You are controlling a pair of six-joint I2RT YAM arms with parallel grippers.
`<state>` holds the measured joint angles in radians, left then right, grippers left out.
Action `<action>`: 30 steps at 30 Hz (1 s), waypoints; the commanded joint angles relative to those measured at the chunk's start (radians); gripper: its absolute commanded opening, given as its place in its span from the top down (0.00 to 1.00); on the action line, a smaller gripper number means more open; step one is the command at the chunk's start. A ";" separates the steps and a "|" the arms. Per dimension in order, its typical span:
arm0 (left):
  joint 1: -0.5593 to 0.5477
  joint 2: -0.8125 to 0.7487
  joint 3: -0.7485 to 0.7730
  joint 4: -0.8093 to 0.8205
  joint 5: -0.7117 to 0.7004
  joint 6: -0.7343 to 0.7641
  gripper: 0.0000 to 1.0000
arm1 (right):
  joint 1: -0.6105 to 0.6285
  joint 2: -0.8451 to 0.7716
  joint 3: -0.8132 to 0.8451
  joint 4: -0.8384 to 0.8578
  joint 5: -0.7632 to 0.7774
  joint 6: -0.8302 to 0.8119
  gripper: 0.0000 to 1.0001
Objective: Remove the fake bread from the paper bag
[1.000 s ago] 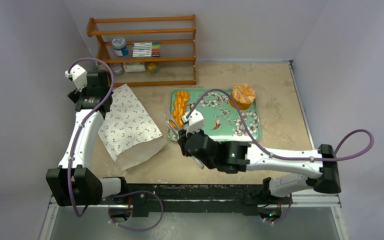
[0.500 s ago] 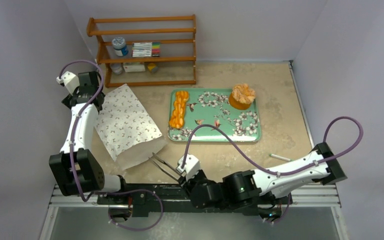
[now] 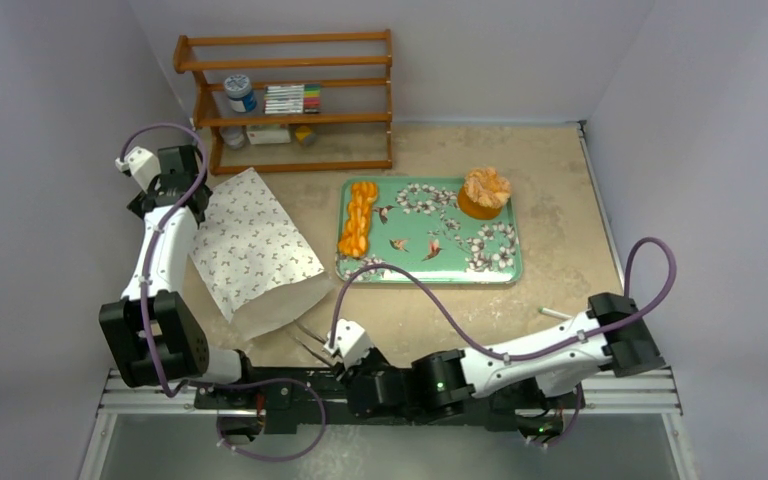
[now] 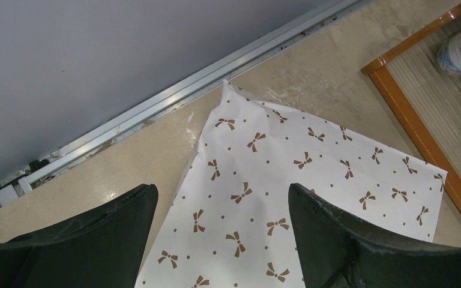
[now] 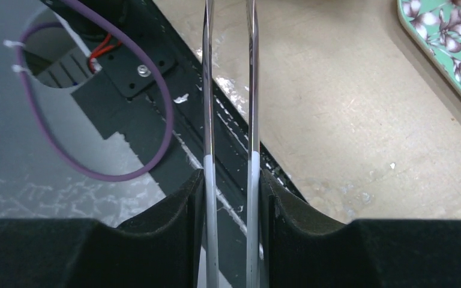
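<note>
**A:** Starting on the left: hovering over the far, closed end of the paper bag (image 3: 255, 250) with the left hand (image 4: 222, 198), spread wide and gripping nothing.

**B:** Looks poised to pin or lift that end. Good for keeping the bag from sliding once something pokes in at the mouth.

**A:** Now down by the near edge of the tabletop (image 3: 550, 200): clamping metal tongs (image 5: 208, 72) in the right hand (image 5: 231, 186), closed tight on both blades, with the tips aimed toward the bag's open end.

**B:** Sensible choice. Easier to reach into a flat, creased bag with slim tongs than with bulky fingers.

**A:** And the fake bread? Spotting two pieces out on the green floral tray (image 3: 450, 225): a braided orange loaf (image 3: 360, 218) along its left side and a pale ruffled pastry (image 3: 485, 188) toward its far right corner.

**B:** Parked well apart from the bag, out of the way. Cannot tell whether more hides inside. Seeing nothing at the mouth from above.

**A:** Calling it partway through, maybe nearly done. Next, probably sliding the tongs in low along the tabletop.

**B:** Worth watching for pinching paper instead of bread, or shoving the whole bag backward. Hence parking the left hand at the back.
</note>
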<state>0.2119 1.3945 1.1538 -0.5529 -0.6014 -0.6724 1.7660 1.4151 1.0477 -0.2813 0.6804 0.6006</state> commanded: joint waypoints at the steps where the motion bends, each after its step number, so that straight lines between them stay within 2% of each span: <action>1: 0.009 0.015 0.009 0.046 0.013 -0.024 0.20 | -0.064 0.038 0.028 0.117 -0.034 -0.054 0.63; 8: 0.008 0.020 -0.004 0.060 0.022 -0.034 0.20 | -0.194 0.083 0.045 0.232 -0.085 -0.172 0.63; 14: 0.008 0.025 -0.008 0.068 0.031 -0.039 0.20 | -0.308 0.201 0.093 0.321 -0.160 -0.261 0.62; 23: 0.009 0.033 -0.006 0.070 0.049 -0.042 0.20 | -0.414 0.360 0.225 0.367 -0.154 -0.310 0.60; 30: 0.009 0.038 -0.012 0.074 0.059 -0.044 0.21 | -0.448 0.446 0.325 0.391 -0.140 -0.339 0.58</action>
<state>0.2138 1.4288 1.1469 -0.5163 -0.5518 -0.6971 1.3327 1.8488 1.2877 0.0292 0.5205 0.2962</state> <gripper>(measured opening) 0.797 0.417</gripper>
